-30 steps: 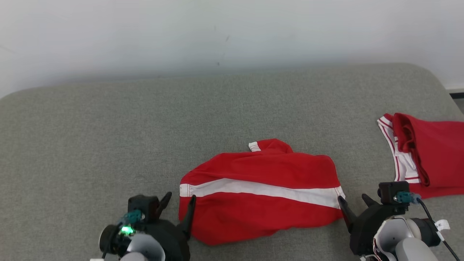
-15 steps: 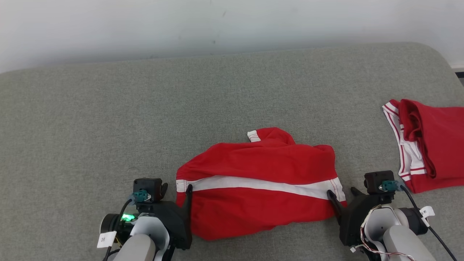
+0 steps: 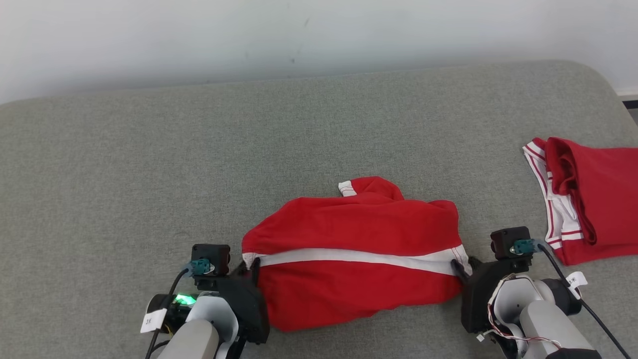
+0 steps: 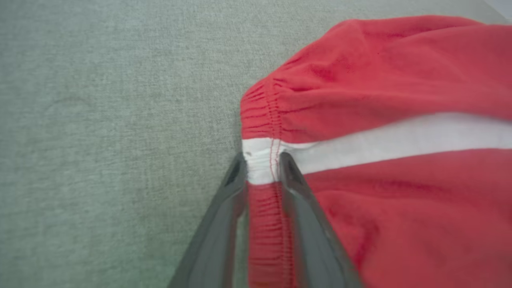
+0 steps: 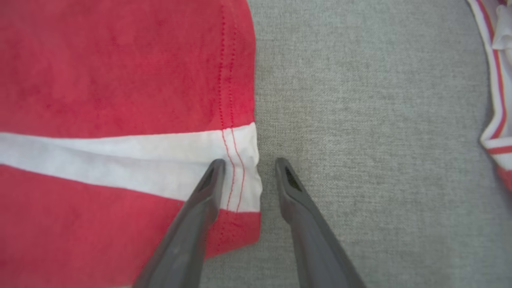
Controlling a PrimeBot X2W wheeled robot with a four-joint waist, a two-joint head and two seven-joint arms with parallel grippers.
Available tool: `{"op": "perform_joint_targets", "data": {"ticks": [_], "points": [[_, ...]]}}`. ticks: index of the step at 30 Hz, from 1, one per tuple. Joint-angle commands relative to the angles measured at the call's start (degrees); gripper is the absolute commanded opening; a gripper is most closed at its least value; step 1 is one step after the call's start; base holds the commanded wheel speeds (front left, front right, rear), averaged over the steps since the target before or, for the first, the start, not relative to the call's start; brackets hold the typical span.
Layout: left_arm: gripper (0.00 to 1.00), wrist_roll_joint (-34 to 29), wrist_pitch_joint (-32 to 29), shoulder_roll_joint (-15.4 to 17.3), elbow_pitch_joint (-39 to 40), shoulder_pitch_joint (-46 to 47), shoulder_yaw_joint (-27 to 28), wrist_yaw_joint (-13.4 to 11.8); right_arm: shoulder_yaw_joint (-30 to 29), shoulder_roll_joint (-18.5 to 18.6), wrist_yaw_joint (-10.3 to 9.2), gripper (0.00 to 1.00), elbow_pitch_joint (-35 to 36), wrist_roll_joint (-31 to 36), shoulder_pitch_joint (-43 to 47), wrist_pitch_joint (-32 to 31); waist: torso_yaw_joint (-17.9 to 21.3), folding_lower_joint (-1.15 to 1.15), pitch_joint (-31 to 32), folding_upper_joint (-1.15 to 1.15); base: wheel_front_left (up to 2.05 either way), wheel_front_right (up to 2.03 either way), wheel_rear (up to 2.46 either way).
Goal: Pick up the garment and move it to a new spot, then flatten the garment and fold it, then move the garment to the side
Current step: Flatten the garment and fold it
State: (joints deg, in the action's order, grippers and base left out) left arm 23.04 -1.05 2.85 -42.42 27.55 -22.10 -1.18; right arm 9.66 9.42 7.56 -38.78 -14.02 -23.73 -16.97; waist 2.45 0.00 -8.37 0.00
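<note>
The garment [image 3: 354, 249] is red with a white stripe across it and lies crumpled on the grey padded surface [image 3: 149, 164], near its front edge. My left gripper [image 3: 250, 266] is at the garment's left end. In the left wrist view the left gripper [image 4: 262, 160] has its fingers pressed on both sides of the gathered hem of the garment [image 4: 380, 100] where the white stripe ends. My right gripper [image 3: 462, 264] is at the right end. In the right wrist view the right gripper [image 5: 250, 162] straddles the stitched hem of the garment [image 5: 120, 80], one finger on the white stripe, the other on bare surface, a gap remaining.
A second red garment with white trim [image 3: 593, 199] lies at the right edge of the surface, and its striped edge [image 5: 494, 80] is close to my right gripper. A white wall [image 3: 299, 35] runs behind. Bare grey surface stretches to the left and back.
Both grippers moved forward onto the garment's ends and their fingers narrowed, the left closing on the left hem. The head camera shifted slightly.
</note>
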Motion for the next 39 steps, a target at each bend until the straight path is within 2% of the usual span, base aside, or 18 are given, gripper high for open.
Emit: {"op": "perform_joint_targets", "data": {"ticks": [1, 9, 15, 21, 24, 28, 33, 39], "points": [[0.00, 0.5, -0.3, 0.1, -0.6, 0.4, -0.3, 0.4, 0.7, -0.5, -0.15, 0.00, -1.2, -0.2, 0.5, -0.7, 0.1, 0.00, -0.1, 0.00, 0.00, 0.00, 0.00], [0.00, 3.8, 3.9, 0.1, 0.4, 1.8, -0.5, 0.5, 0.6, 0.6, -0.16, 0.00, 1.0, -2.7, -0.2, 3.6, 0.0, 0.00, 0.5, 0.00, 0.00, 0.00, 0.00], [0.00, 9.4, 5.2, 0.1, 5.1, 2.4, 0.8, 2.0, -2.0, 1.0, -0.16, 0.00, 7.9, -8.5, 0.9, 5.3, -0.1, 0.00, 1.3, 0.00, 0.00, 0.00, 0.00], [0.00, 17.6, -1.3, 0.4, 11.3, 6.7, 3.4, 4.1, -1.9, 2.5, -0.15, 0.00, 18.2, -15.7, -3.4, 1.0, 1.3, 0.00, -0.4, 0.00, 0.00, 0.00, 0.00], [0.00, 19.2, -4.2, 1.4, 13.5, 9.4, 4.7, 4.2, -0.9, 3.4, -0.15, 0.00, 20.7, -17.3, -6.1, -0.9, 2.0, 0.00, -1.8, 0.00, 0.00, 0.00, 0.00], [0.00, 22.8, -10.1, 3.4, 16.8, 16.1, 7.7, 3.3, 0.5, 2.9, -0.15, 0.00, 22.6, -20.4, -14.5, -3.3, 3.8, 0.00, -6.1, 0.00, 0.00, 0.00, 0.00], [0.00, 23.4, -14.7, 6.5, 18.4, 26.0, 10.0, 1.4, 2.3, 1.6, -0.15, 0.00, 19.4, -22.1, -27.5, -3.0, 5.7, 0.00, -13.2, 0.00, 0.00, 0.00, 0.00], [0.00, 24.0, -12.7, 7.5, 19.7, 38.2, 13.9, -0.1, 1.7, -0.7, -0.15, 0.00, 12.8, -22.4, -43.9, 4.4, 7.1, 0.00, -20.3, 0.00, 0.00, 0.00, 0.00]]}}
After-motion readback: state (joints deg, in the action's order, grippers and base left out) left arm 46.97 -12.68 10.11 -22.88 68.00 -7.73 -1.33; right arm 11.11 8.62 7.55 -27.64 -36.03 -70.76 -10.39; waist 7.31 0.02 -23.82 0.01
